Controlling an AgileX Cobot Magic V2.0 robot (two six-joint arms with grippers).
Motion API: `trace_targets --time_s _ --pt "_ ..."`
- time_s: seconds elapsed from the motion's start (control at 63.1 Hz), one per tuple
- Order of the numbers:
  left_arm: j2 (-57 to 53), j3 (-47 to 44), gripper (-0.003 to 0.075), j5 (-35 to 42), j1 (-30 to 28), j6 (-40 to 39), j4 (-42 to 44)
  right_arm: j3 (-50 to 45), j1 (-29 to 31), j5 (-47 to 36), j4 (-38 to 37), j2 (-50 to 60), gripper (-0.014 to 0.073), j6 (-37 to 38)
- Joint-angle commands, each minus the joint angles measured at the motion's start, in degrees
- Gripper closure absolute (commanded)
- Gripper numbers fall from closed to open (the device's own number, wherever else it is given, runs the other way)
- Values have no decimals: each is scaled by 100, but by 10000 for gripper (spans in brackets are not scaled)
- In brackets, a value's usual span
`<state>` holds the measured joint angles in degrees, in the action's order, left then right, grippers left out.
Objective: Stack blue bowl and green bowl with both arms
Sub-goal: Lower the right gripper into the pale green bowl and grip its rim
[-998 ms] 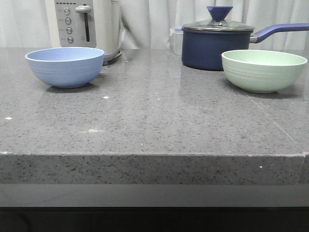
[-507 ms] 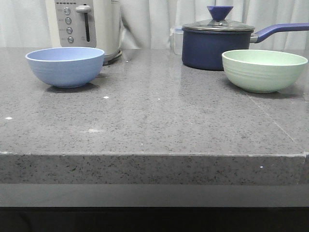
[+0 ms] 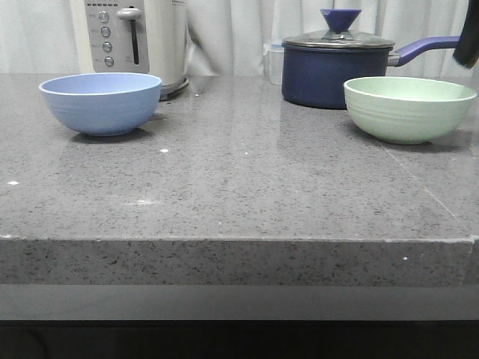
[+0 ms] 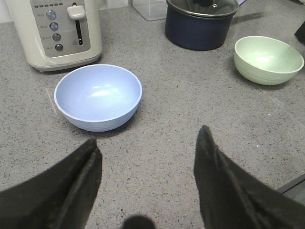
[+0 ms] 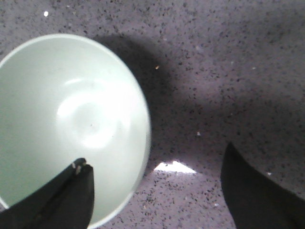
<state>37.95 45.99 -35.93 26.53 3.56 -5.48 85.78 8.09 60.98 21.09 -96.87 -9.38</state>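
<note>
The blue bowl (image 3: 100, 102) stands upright on the grey counter at the left. Its hollow is bare in the left wrist view (image 4: 97, 97). The green bowl (image 3: 409, 109) stands upright at the right, in front of the saucepan. My left gripper (image 4: 148, 136) hangs open above the counter on the near side of the blue bowl, touching nothing. My right gripper (image 5: 156, 155) is open above the green bowl (image 5: 66, 124). One finger is over the bowl's inside and the other over the counter, with the rim between them. A dark part of my right arm (image 3: 468, 37) shows at the front view's right edge.
A dark navy saucepan (image 3: 337, 71) with a glass lid and a long handle stands just behind the green bowl. A cream toaster (image 3: 135, 41) is behind the blue bowl, and a clear container (image 4: 150, 7) is beside the saucepan. The counter's front edge (image 3: 239, 239) runs across the front view.
A dark part of my right arm has come into the front view at the upper right, above the green bowl. Neither bowl has moved.
</note>
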Motion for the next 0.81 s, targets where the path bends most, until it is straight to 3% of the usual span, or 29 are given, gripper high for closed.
trace_targets --time_s 0.0,0.174,0.428,0.792 --pt "32 192 302 422 47 10 -60 205 37 -146 428 31 30 -257" --pt "32 192 302 422 47 10 -60 205 37 -235 737 -274 54 -412" --pt "32 192 302 422 47 10 -60 205 37 -273 732 -307 339 -445" --pt "32 192 302 422 47 10 -60 205 37 -273 727 -307 576 -445"
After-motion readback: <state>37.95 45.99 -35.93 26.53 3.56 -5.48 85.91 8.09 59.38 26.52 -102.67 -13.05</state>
